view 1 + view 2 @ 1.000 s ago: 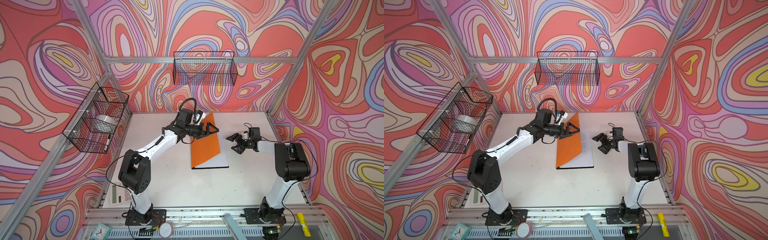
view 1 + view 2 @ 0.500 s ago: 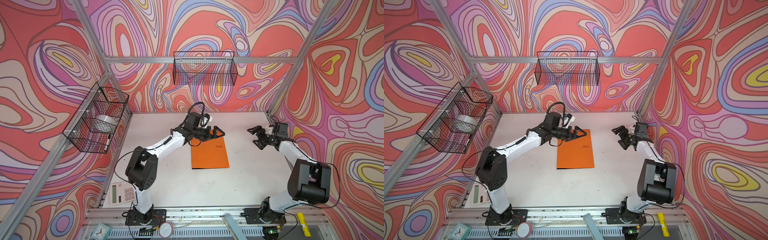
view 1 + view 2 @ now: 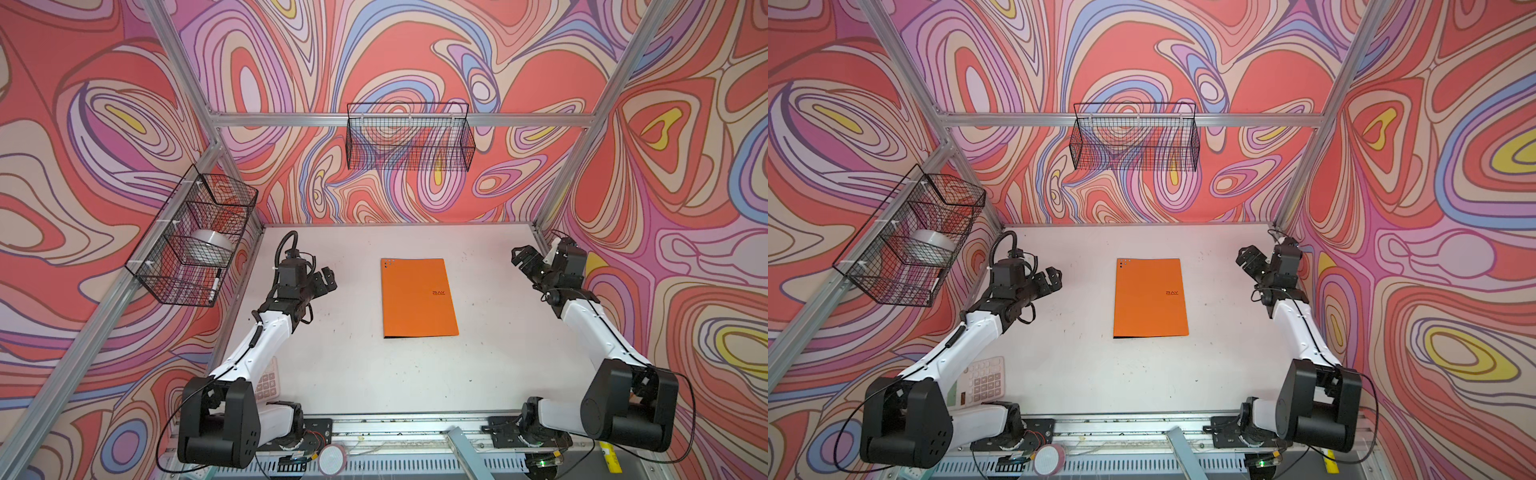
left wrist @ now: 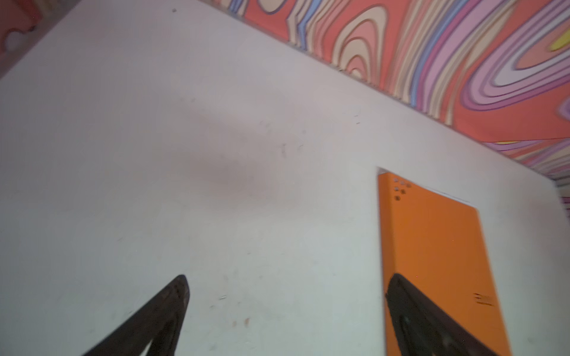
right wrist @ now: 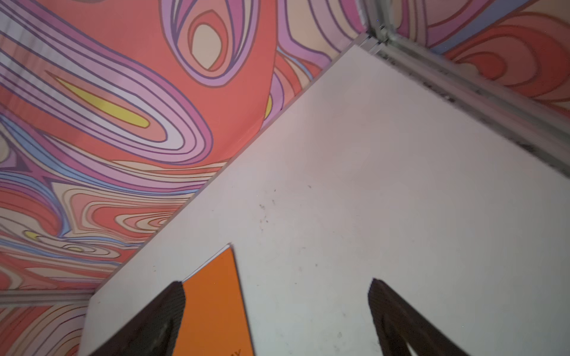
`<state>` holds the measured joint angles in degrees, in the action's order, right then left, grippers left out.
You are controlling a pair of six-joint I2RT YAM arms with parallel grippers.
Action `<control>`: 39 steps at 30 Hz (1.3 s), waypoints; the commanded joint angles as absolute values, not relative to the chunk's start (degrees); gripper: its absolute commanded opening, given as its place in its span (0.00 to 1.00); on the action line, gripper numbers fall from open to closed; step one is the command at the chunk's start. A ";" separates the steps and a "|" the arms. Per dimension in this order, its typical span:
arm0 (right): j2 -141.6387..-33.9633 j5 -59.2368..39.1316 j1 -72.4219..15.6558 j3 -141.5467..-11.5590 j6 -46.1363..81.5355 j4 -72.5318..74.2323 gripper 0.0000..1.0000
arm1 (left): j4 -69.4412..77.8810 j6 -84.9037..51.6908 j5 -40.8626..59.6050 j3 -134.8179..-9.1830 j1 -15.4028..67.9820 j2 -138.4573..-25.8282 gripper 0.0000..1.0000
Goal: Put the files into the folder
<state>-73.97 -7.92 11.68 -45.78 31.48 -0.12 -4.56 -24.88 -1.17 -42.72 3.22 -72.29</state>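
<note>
The orange folder (image 3: 419, 298) (image 3: 1149, 297) lies shut and flat in the middle of the white table, logo side up. The files are hidden inside it; only a thin white paper edge (image 4: 438, 193) (image 5: 206, 265) peeks out along its far side. My left gripper (image 3: 323, 281) (image 3: 1051, 277) hovers open and empty to the left of the folder, well apart from it. In the left wrist view its jaws (image 4: 288, 277) stand wide over bare table. My right gripper (image 3: 522, 257) (image 3: 1246, 258) is open and empty near the right wall, its jaws (image 5: 276, 282) spread wide.
A grey calculator (image 3: 984, 380) lies at the front left, partly under the left arm. A wire basket (image 3: 195, 237) on the left wall holds a white bowl and a marker. Another wire basket (image 3: 409, 137) hangs on the back wall.
The raised folder cover came down and the folder now lies shut. Both arms drew back from it, left arm leftward, right arm to the right wall. The right gripper opened wider.
</note>
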 commanded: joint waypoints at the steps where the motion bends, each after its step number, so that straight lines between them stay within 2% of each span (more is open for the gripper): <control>1: -73.88 2.83 11.12 -38.03 23.80 13.97 0.98 | 1.33 -20.28 -13.65 -38.52 0.05 -72.04 1.00; 5: -79.74 1.48 11.00 -30.44 19.75 28.27 0.98 | 17.99 -15.53 -17.00 -30.21 -1.52 -74.40 1.00; 8: -85.56 0.58 10.76 -29.41 17.93 34.45 0.98 | 31.53 -12.95 -14.79 -24.97 -2.48 -78.81 1.00; 9: -87.34 1.23 10.12 -28.49 15.91 38.31 0.98 | 30.58 -11.31 -13.47 -26.29 -2.63 -79.33 1.00; 12: -89.69 4.36 9.06 -26.07 13.32 46.81 0.98 | 40.51 -8.98 -11.04 -24.04 -3.25 -82.64 1.00; 13: -90.97 4.54 9.00 -26.72 13.04 46.80 0.98 | 36.96 -9.07 -10.03 -24.85 -3.16 -81.61 1.00; 14: -91.12 1.59 8.87 -26.89 11.65 46.69 0.98 | 39.82 -8.64 -8.86 -23.41 -3.16 -81.53 1.00; 17: -92.21 -0.22 5.21 -26.07 6.42 50.08 0.98 | 52.99 -6.12 -7.68 -16.58 -1.28 -82.49 1.00; 19: -96.00 2.19 2.96 -24.20 4.76 56.82 0.98 | 70.85 -4.76 -11.31 -12.71 -0.30 -90.40 1.00; 20: -98.54 4.30 2.33 -23.01 4.64 63.51 0.98 | 70.68 -4.75 -11.64 -12.66 -0.02 -90.01 1.00; 22: -96.90 6.16 2.07 -23.56 5.11 59.33 0.98 | 55.13 -6.13 -11.59 -16.74 -0.01 -85.36 1.00; 24: -97.47 9.33 0.00 -26.54 3.62 54.98 0.98 | 58.61 -3.31 -9.75 -18.62 0.49 -89.45 1.00; 25: -97.87 10.21 -0.50 -26.62 3.07 54.80 0.99 | 48.36 -4.48 -10.38 -21.68 0.69 -86.85 1.00; 26: -98.13 10.38 -0.51 -26.67 2.97 55.68 0.98 | 49.58 -4.08 -10.76 -21.34 0.87 -87.57 1.00; 27: -97.79 10.10 -0.53 -26.83 3.07 54.20 0.99 | 56.81 -2.81 -11.25 -19.92 1.10 -89.97 1.00; 29: -98.05 10.44 -0.53 -26.53 2.96 55.68 0.98 | 46.66 -4.15 -11.42 -22.46 1.15 -87.29 1.00; 31: -97.75 10.42 -1.12 -26.37 2.26 55.37 0.98 | 54.00 -3.13 -11.96 -20.73 1.37 -89.33 1.00; 33: -97.75 10.16 -1.14 -26.29 2.28 55.44 0.99 | 48.94 -3.36 -12.03 -21.77 1.76 -87.54 1.00; 34: -97.94 10.14 -1.14 -26.40 2.23 55.54 0.98 | 54.13 -2.23 -12.48 -20.53 2.17 -89.02 1.00; 37: -98.20 9.96 -1.10 -26.57 2.24 55.53 0.98 | 51.38 -0.89 -13.27 -20.93 3.95 -87.95 1.00; 39: -98.87 8.99 -0.99 -28.21 2.74 52.84 0.98 | 55.00 -0.31 -13.49 -20.26 3.95 -89.05 1.00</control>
